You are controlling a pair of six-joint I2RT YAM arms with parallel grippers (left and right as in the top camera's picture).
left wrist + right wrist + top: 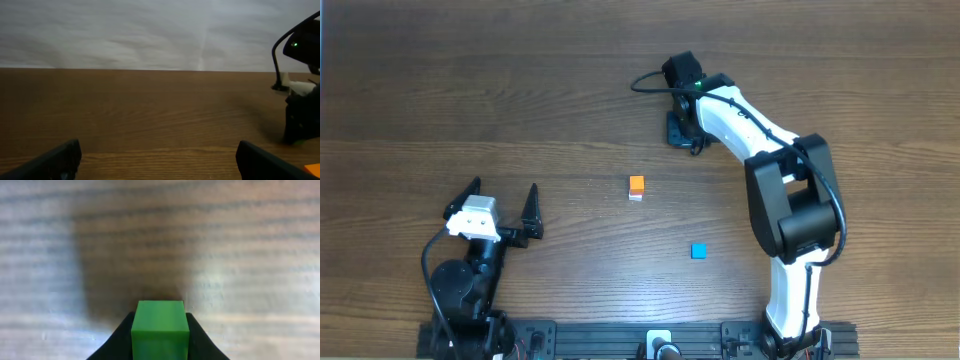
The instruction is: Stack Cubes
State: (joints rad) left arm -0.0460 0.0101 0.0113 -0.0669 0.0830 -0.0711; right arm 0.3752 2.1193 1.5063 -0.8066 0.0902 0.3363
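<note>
Dark brown wood-grain tabletop [440,90] is laid out under both arms, with a pale wall [150,30] behind it in the left wrist view. Near the middle of the top view a small orange plastic cube [636,183] is seen, with a sliver of white cube [636,196] showing just beneath it. The two are judged to be a stack already begun. A small blue plastic cube [698,251] is set apart from them, lower and right of centre.

The right gripper [682,128] is placed at the upper middle of the frame. In its wrist view a small green plastic cube [160,327] is clamped between two dark fingers [120,342], which are pressed snugly against its sides. Whether the cube is lifted clear of the wood cannot be told. The left gripper [503,195] is held at the lower left, spread wide with nothing in it.

The step in hand is judged to be the pick-up of the green cube. Next, it would need to be carried down the frame to the orange cube, squared over its top face, lowered to contact and only then released — a skewed or early release could topple the stack.
</note>
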